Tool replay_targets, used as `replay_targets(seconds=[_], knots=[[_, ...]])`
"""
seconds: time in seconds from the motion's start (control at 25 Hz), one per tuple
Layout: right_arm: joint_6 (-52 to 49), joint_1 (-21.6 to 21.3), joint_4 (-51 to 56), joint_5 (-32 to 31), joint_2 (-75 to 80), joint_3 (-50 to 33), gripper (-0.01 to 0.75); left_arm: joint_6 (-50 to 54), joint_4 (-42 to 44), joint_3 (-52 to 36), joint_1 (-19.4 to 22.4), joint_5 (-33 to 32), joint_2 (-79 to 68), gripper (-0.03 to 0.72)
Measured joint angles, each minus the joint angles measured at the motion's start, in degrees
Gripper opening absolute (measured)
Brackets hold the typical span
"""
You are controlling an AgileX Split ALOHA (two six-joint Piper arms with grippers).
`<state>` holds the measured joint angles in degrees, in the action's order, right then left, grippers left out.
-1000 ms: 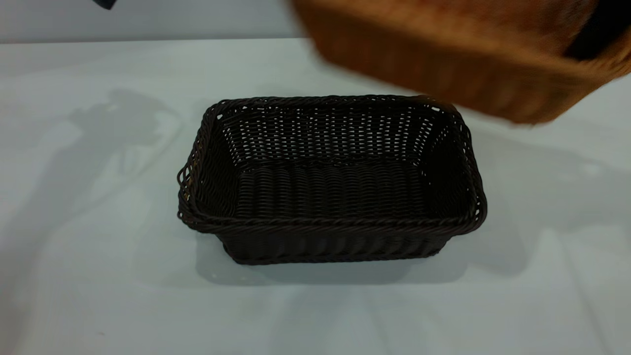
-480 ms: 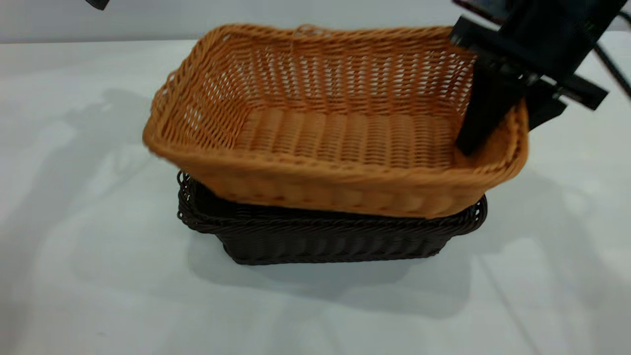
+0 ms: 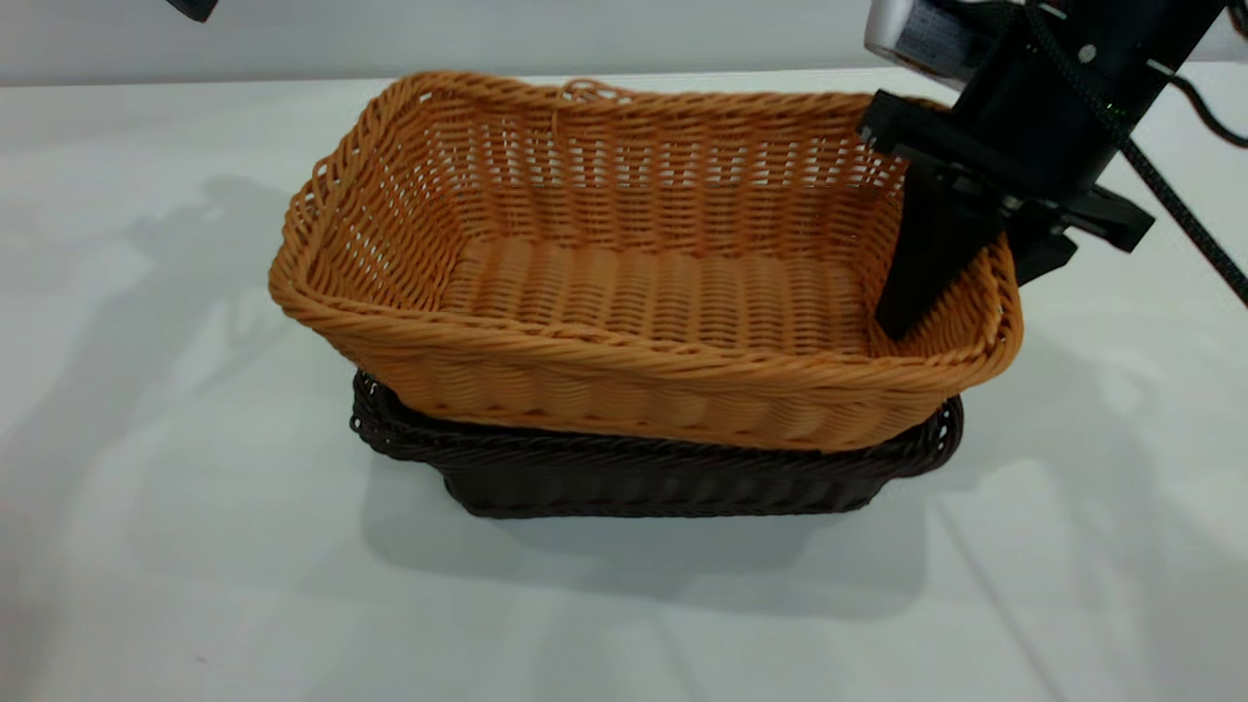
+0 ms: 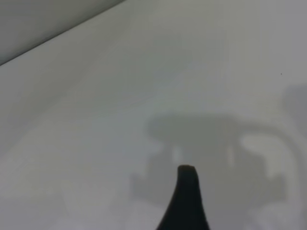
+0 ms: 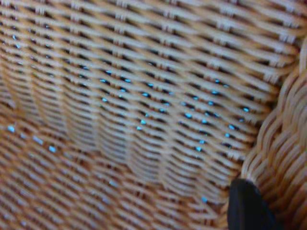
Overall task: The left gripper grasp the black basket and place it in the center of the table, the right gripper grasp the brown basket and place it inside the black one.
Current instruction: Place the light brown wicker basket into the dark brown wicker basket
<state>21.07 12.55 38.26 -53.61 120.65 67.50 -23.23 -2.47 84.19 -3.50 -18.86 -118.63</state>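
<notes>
The brown basket (image 3: 624,302) sits partly down inside the black basket (image 3: 663,478) at the middle of the table (image 3: 175,546). It overhangs the black rim to the left, and only the black basket's rim and front wall show below it. My right gripper (image 3: 960,297) is shut on the brown basket's right end wall, with one finger inside and one outside. The right wrist view shows the weave (image 5: 144,110) and the inner finger (image 5: 245,207) against the rim. My left gripper (image 3: 192,8) is high at the far left, away from both baskets. Its wrist view shows one finger (image 4: 187,201) over bare table.
The right arm's body and cables (image 3: 1141,166) hang over the table's right side. The back edge of the table (image 3: 146,83) runs behind the baskets. Arm shadows lie on the tabletop to the left and right.
The brown basket came in from the upper right, moved over the black basket and lowered into it. In the last half second it sank a little further. The black basket stayed put.
</notes>
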Motion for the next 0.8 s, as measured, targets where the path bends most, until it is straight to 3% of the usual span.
replay_targets(seconds=[0.6,0.8], knots=[[1.6,0.0,-0.1,12.8,1.5,0.1,0.125,0.2,0.0,0.0,0.0,0.0,0.0,0.573],[1.1,0.0,0.1,13.4,1.5,0.1,0.124,0.2,0.0,0.0,0.0,-0.1,0.0,0.573]])
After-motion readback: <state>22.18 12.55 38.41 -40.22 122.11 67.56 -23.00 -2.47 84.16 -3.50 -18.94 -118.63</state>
